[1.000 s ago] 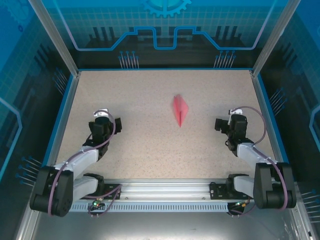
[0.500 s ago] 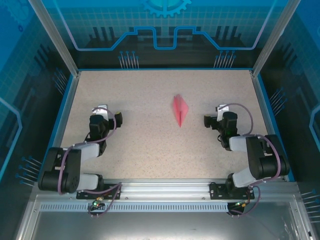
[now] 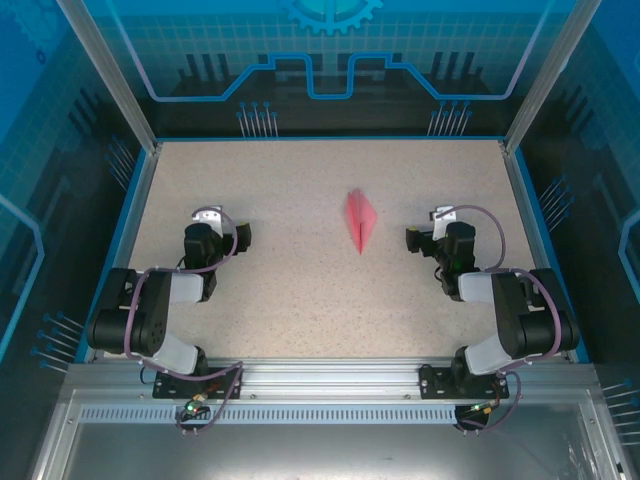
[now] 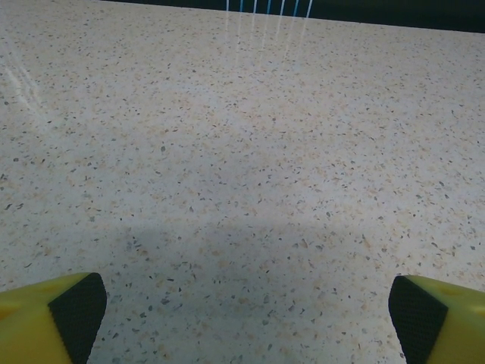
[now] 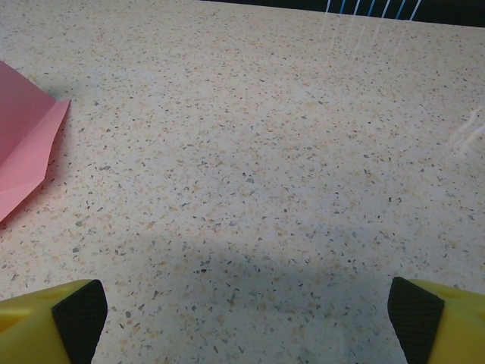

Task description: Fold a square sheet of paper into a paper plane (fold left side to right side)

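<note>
The paper plane [image 3: 360, 221] lies centrally on the desk [image 3: 300, 300], at 9 o'clock of the right end effector [image 5: 242, 318]. It and the left end effector [image 4: 244, 315] are released, empty. Hazard: nearby arm motion may displace the unsecured paper.

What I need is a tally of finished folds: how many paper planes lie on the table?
1. The paper plane lies flat on the table, right of centre, near the open right gripper.

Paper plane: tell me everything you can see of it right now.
The paper plane is pink-red paper folded into a slim, kite-shaped dart with a central crease. It lies flat on the speckled table, right of centre, with one pointed tip toward the near edge. Only the table touches it.
</note>
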